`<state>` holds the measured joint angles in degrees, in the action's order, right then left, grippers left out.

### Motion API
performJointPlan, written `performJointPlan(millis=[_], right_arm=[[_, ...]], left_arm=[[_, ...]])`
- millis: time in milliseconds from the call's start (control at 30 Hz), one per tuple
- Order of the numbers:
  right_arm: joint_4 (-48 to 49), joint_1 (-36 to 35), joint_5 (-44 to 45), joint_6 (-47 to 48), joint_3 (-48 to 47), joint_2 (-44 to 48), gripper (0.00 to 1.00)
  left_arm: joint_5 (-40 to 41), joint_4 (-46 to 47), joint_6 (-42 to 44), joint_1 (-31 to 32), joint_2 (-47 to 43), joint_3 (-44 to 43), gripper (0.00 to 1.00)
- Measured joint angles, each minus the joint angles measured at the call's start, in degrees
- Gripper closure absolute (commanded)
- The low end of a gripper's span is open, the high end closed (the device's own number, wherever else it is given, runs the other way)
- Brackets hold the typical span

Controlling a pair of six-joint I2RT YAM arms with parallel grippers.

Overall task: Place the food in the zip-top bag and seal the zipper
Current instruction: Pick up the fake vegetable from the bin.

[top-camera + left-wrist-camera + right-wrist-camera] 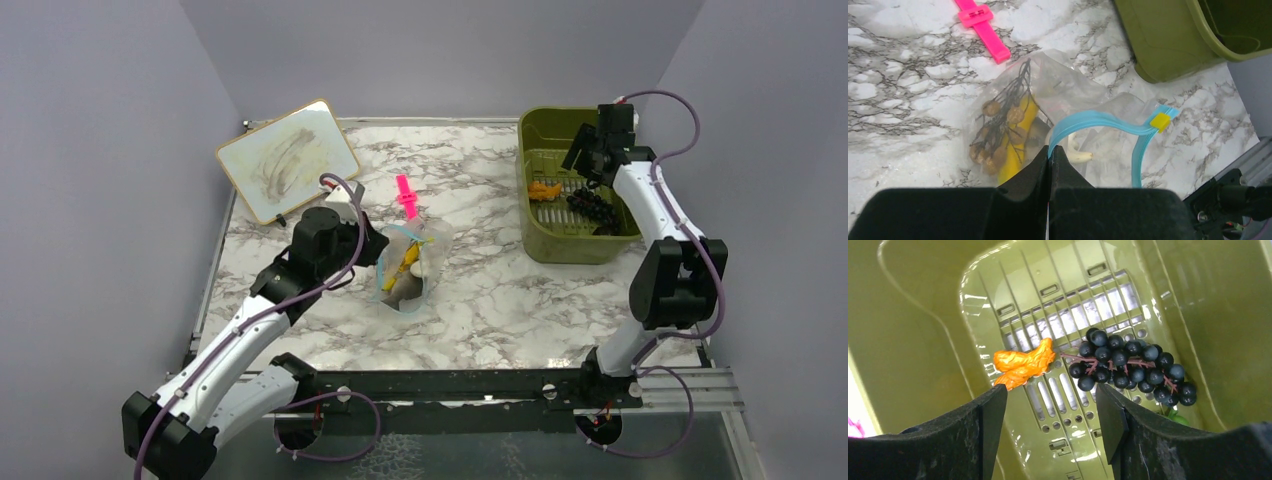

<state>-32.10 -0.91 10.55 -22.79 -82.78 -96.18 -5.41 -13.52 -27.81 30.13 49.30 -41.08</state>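
Beneath splayed right pincer, orange piece beside grape bunch

Soft, even overhead light; the marble bench is bright with faint shadows. In the right wrist view, white glare streaks the bin floor near 12 o'clock. Left fingers and right fingers are dark and softly blurred at 6 o'clock.

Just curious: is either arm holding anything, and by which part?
Left gripper pinches the zip-top bag by its blue zipper; right gripper, open, holds nothing.
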Motion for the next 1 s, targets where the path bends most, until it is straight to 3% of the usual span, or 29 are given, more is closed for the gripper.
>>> performJointPlan(millis=[267,567,733,1000], right_arm=[[-6.7,2.8,0.8,-5.6,-5.4,-5.8,0.32],[-7.9,3.6,4.2,0.7,-6.2,-13.5,0.34],[-6.9,3.7,-0.3,2.4,-6.2,-13.7,0.41],[-5.3,3.7,-7.6,4.2,-6.2,-13.7,0.41]], left_arm=[[4.3,-5.7,0.3,0.0,5.0,-5.1,1.00],[4.5,-9.2,1.0,0.0,11.2,-8.3,1.00],[4.4,-10.0,2.6,0.0,12.6,-11.3,1.00],[4.2,-11.2,3.1,0.0,13.1,-11.6,1.00]])
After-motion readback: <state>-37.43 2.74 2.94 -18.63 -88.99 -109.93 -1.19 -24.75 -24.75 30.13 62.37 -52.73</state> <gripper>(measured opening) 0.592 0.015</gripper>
